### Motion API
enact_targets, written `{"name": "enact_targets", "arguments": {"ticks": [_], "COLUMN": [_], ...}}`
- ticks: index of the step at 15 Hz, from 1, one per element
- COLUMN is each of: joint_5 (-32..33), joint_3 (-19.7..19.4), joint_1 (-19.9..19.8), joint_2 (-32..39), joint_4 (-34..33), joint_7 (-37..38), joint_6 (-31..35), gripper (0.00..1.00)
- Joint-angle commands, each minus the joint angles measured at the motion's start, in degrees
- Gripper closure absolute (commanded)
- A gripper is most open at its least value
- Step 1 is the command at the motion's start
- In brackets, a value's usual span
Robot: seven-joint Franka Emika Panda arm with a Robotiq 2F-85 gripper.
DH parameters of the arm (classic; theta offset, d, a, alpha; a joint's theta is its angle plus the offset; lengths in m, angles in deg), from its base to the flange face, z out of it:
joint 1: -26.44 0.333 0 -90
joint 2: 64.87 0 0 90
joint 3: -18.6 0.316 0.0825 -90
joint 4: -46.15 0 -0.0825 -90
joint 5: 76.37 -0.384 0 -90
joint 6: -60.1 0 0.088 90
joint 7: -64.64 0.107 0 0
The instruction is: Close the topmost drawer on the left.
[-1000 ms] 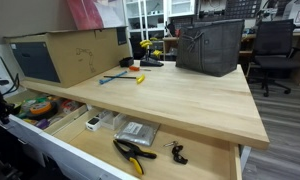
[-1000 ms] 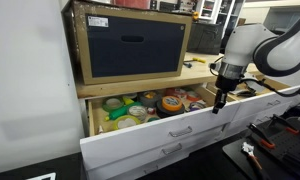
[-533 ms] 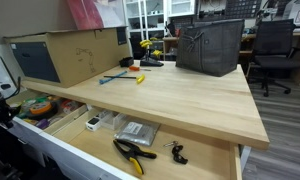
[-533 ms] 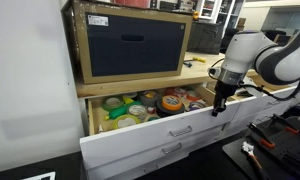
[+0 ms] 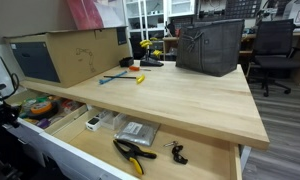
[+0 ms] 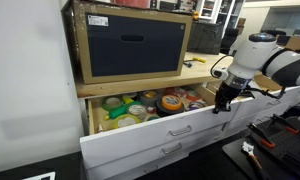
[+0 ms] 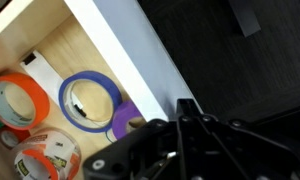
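Note:
The topmost left drawer stands open in both exterior views, its white front (image 6: 155, 133) pulled out and its inside (image 5: 42, 108) full of tape rolls. My gripper (image 6: 222, 104) hangs over the right end of that front, fingers pointing down. In the wrist view the gripper (image 7: 186, 108) is shut, and its tip rests at the outer side of the white drawer front (image 7: 125, 62). A blue tape roll (image 7: 88, 100) and an orange one (image 7: 17, 100) lie inside. In the exterior view from across the bench only a white part of the arm (image 5: 2, 108) and the dark gripper show at the left edge.
A second open drawer (image 5: 180, 162) holds yellow-handled pliers (image 5: 133, 154) and small parts. On the bench top stand a cardboard box (image 6: 130, 45) and a grey bin (image 5: 210, 45). Lower drawer fronts (image 6: 180, 152) sit below. An office chair (image 5: 274, 50) stands behind.
The arm's upper part has swung to the right in the exterior view, and the gripper has shifted slightly right and down along the drawer front. The drawer looks as far open as before.

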Motion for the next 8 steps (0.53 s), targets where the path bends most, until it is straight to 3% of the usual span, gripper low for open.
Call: {"name": "enact_targets", "arguments": {"ticks": [1,8], "joint_5": [16.5,53.0], "joint_3": [-3.7,-2.5], "joint_1": [3.3,4.4], "joint_2": [-3.6,-4.2], "joint_4": [0.7,0.3], "joint_7": [10.6,36.1], "joint_6": [-1.2,-4.4], "gripper": [1.00,1.00]}}
